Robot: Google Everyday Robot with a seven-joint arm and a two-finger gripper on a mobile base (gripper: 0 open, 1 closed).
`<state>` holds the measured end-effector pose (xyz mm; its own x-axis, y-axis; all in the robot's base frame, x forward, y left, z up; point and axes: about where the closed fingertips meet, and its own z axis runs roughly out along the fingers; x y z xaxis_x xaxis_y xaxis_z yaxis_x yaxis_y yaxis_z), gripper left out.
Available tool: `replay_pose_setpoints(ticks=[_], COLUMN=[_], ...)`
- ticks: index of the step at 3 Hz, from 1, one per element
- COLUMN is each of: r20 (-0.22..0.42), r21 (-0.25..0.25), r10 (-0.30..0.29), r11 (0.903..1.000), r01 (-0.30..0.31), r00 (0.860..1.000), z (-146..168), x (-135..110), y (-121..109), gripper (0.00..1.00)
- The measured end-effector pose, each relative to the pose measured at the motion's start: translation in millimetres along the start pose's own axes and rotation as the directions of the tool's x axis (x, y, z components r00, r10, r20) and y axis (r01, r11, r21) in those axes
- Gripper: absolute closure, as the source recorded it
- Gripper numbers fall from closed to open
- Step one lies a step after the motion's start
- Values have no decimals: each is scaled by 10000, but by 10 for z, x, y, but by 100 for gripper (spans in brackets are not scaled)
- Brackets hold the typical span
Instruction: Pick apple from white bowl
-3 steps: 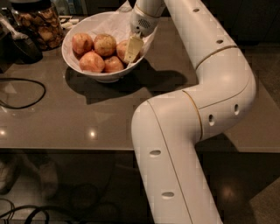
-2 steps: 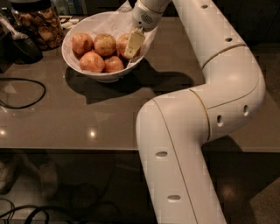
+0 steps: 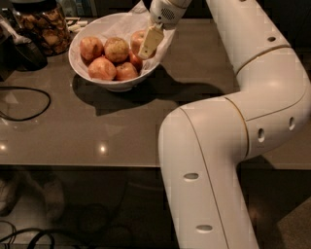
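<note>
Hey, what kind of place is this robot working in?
Probably a kitchen or office snack counter: a glossy grey countertop holds a white bowl of apples and a glass jar of snacks. The pincer hangs in the bowl, at its right in this view.

The glossy white robot arm (image 3: 204, 194) fills the right half of the view. Its thick lower link rises from the bottom edge, leaning slightly left. At the rounded elbow (image 3: 272, 102) on the right it folds back. The upper link then runs up and leftward to the top edge. There the short white wrist (image 3: 167, 10), with a small dotted grille on its face, seems to tilt down and to the left. The pale cream gripper (image 3: 148, 48) hangs just below the wrist, at the upper centre, pointing downward and slightly left.
</note>
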<state>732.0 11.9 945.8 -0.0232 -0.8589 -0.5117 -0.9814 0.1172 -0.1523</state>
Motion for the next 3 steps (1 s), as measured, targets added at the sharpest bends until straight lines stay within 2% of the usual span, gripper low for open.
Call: replay_pose_setpoints(ticks=[1, 3], r20=[244, 996], r21=[-248, -679], r10=[-367, -1525], r11=[9990, 9848], r01=[373, 1596], r00=[9990, 9833], z=[-127, -558], x=[-119, -525], y=[147, 614], gripper=[100, 100])
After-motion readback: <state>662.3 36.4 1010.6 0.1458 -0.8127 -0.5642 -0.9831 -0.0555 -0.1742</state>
